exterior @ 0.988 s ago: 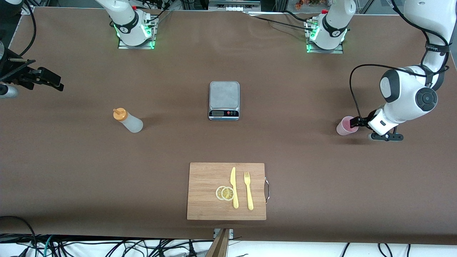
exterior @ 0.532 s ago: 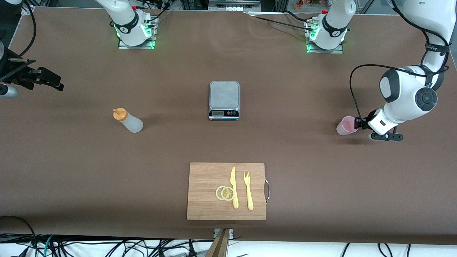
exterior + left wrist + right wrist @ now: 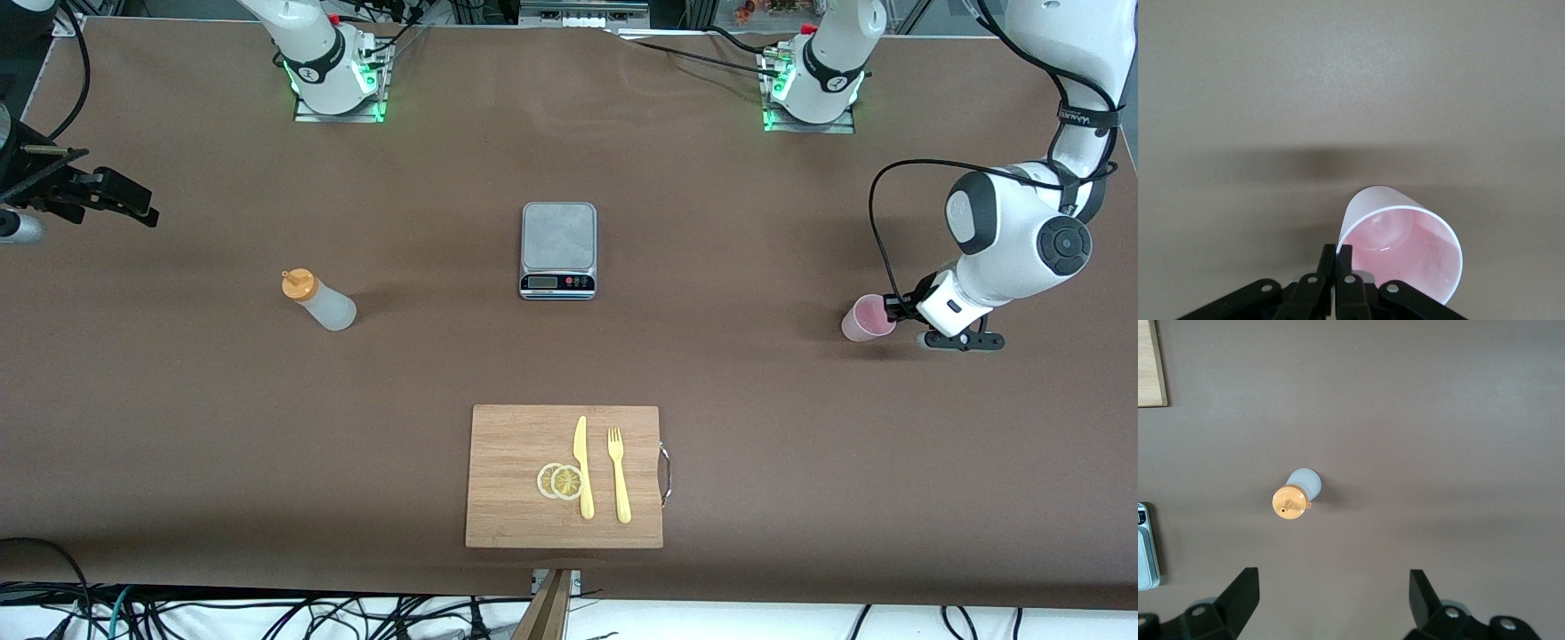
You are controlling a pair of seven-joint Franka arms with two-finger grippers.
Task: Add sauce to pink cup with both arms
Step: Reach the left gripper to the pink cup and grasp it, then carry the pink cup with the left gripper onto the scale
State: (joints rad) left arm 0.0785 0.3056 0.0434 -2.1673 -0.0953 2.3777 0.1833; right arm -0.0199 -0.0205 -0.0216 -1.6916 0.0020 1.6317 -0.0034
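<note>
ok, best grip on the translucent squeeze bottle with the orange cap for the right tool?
Take the translucent squeeze bottle with the orange cap around its round body below the cap, coming in from the side. It stands upright, and the thin nozzle on top offers no hold. The right tool hangs open above it.

- We take this for a robotics lab, not a home kitchen.
- Two white arms (image 3: 1013, 240) are bolted on green-lit bases (image 3: 338, 84) along the desk's (image 3: 178, 400) top edge.
- Loose black cables (image 3: 267, 613) lie tangled below the desk's bottom edge.
- A digital scale (image 3: 557, 250) sits mid-desk; a cutting board (image 3: 516, 480) with plastic cutlery (image 3: 618, 474) lies near the bottom edge.
</note>
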